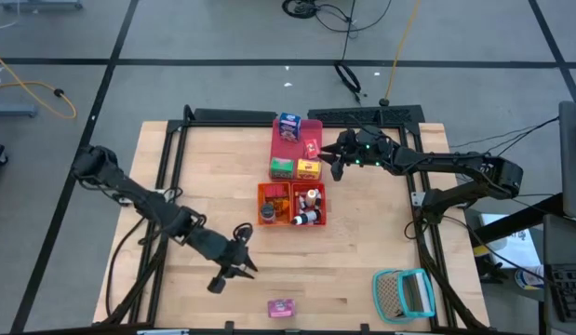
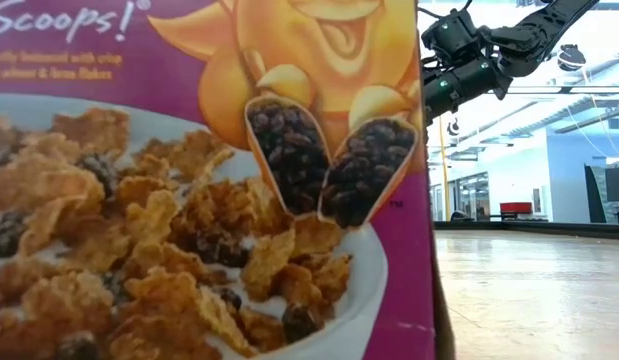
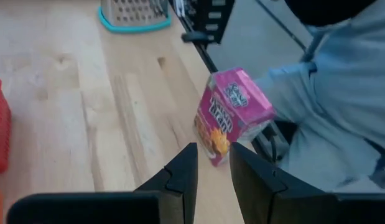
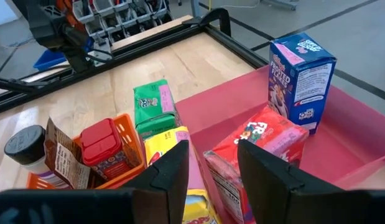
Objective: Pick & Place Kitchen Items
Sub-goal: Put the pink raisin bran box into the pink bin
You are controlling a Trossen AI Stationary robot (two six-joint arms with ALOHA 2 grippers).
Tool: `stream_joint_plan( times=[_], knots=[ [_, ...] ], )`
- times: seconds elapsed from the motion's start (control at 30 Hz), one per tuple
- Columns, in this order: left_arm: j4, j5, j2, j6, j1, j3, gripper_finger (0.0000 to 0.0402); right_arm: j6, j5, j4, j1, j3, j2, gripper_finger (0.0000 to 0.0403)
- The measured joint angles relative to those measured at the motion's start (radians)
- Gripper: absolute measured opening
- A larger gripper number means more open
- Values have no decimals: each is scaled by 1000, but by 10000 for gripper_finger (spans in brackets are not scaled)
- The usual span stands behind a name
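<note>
A pink cereal box [image 3: 232, 115] stands alone at the table's near edge [image 1: 282, 307] and fills the low view [image 2: 209, 180]. My left gripper [image 1: 236, 272] hovers left of it and farther in, pointing at it. Its fingers [image 3: 213, 168] are open with nothing between them. My right gripper [image 1: 332, 158] hangs open over the red tray [image 4: 360, 134]. That tray holds a blue box [image 4: 301, 78], a red box [image 4: 257, 146], a green box [image 4: 153, 109] and a yellow box [image 4: 170, 149]. The red box lies just beyond the right fingertips [image 4: 211, 165].
The orange tray [image 1: 292, 205] next to the red tray holds small bottles, a red-lidded jar [image 4: 102, 146] and a dark round can [image 1: 269, 213]. A teal mesh basket [image 1: 404, 293] sits at the near right corner. A person in light blue jeans sits beyond the near edge.
</note>
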Motion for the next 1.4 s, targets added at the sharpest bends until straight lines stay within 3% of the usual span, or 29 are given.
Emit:
stream_joint_plan(
  times=[0.2,0.53,0.77,1.0,1.4],
  knots=[
    [187,-73,14,-78,-47,-66,93,0,0,0,0,0,0,132],
    [365,-61,165,-165,-68,-89,94,-1,1,0,0,0,0,132],
    [397,-46,203,-232,-96,-89,149,0,1,-2,0,0,0,132],
    [461,-98,258,-230,-129,-88,207,0,1,-1,0,0,0,132],
    [569,-135,378,-275,-130,-88,220,0,1,-1,0,0,0,132]
  ],
)
